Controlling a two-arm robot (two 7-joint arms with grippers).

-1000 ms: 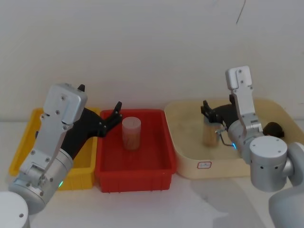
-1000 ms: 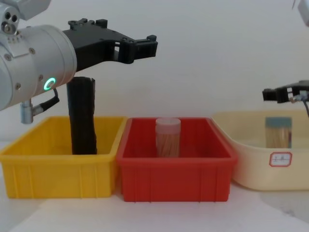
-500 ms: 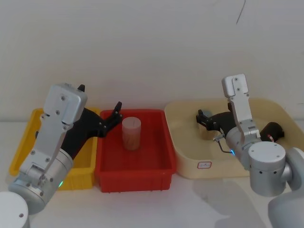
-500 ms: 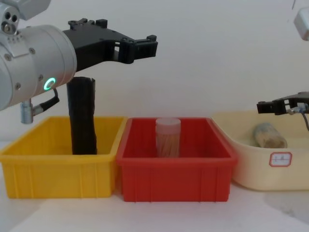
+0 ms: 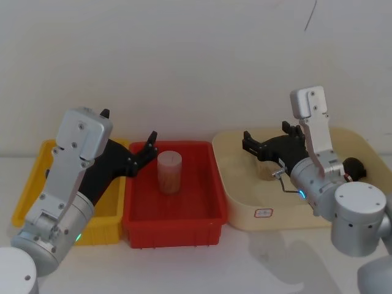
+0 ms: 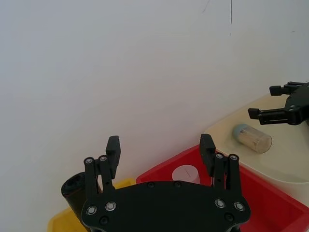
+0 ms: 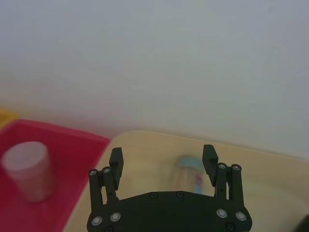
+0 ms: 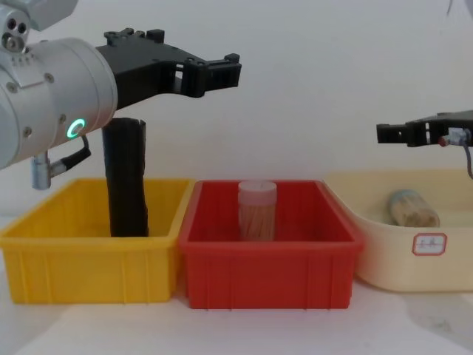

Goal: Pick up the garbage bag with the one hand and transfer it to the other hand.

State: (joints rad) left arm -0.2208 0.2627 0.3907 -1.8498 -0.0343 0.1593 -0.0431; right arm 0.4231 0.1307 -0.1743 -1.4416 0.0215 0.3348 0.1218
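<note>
The garbage bag is a tall black roll standing upright in the yellow bin; its top also shows as the garbage bag in the left wrist view. My left gripper, on the thick silver arm with the green ring light, hangs open above and to the right of the bag, over the left edge of the red bin, holding nothing. Its fingers stand wide apart. My right gripper hovers open and empty above the cream tub; it also shows as the right gripper in the head view.
A clear jar of sticks stands in the red bin between the other two. Another jar lies on its side in the cream tub, below the right gripper. A dark object sits at the tub's right end.
The right gripper left the jar in the cream tub, which now lies on its side, then rose and moved left. The left arm and the bag have not moved.
</note>
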